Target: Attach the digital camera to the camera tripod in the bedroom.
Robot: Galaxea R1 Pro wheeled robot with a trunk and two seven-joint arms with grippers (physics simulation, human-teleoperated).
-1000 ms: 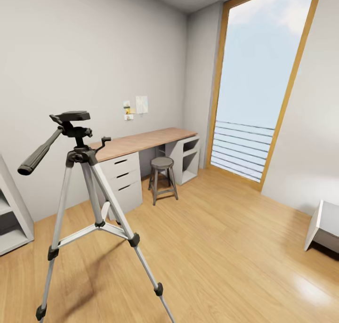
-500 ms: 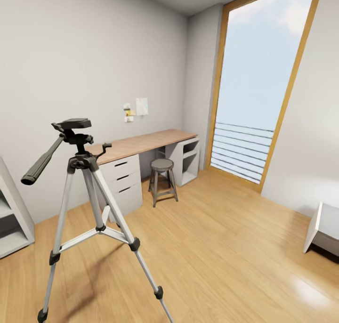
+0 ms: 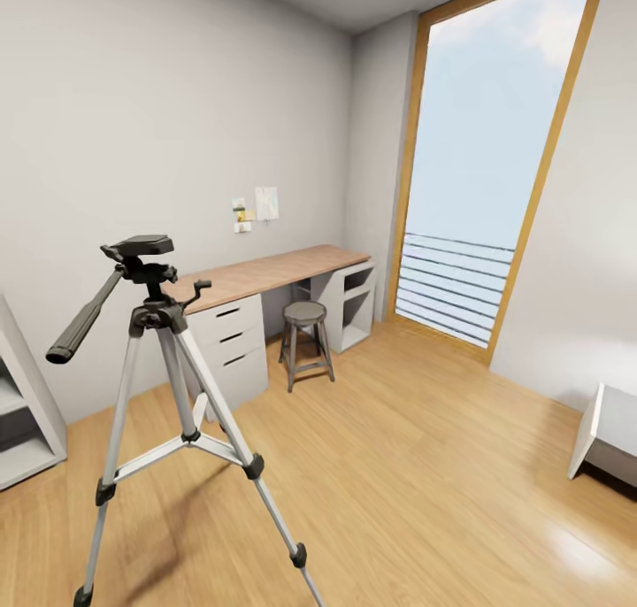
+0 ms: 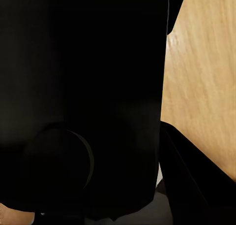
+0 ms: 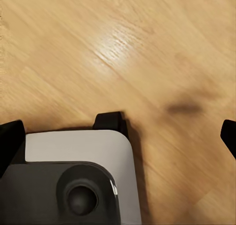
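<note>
The camera tripod point(image 3: 164, 359) stands on the wood floor at the left of the head view, with silver legs spread, a black head point(image 3: 141, 249) bare on top and the pan handle point(image 3: 84, 319) slanting down to the left. In the left wrist view a black boxy body with a round bulge, the digital camera point(image 4: 83, 102), sits right in front of the lens, pressed against a dark finger point(image 4: 194, 185); my left gripper is shut on it. My right gripper point(image 5: 119, 135) hangs open over the floor, its two black fingertips point(image 5: 10, 139) far apart.
A wooden desk with white drawers point(image 3: 265, 275) runs along the far wall, with a short round grey stool point(image 3: 305, 337) before it. A white shelf point(image 3: 22, 412) stands at far left, a tall window point(image 3: 482, 165) ahead, a grey low unit point(image 3: 610, 430) at right. My own base point(image 5: 73, 180) is below the right wrist.
The whole head picture has shifted: the tripod and desk now sit a little lower and smaller, so the camera moved. Nothing in the room has moved.
</note>
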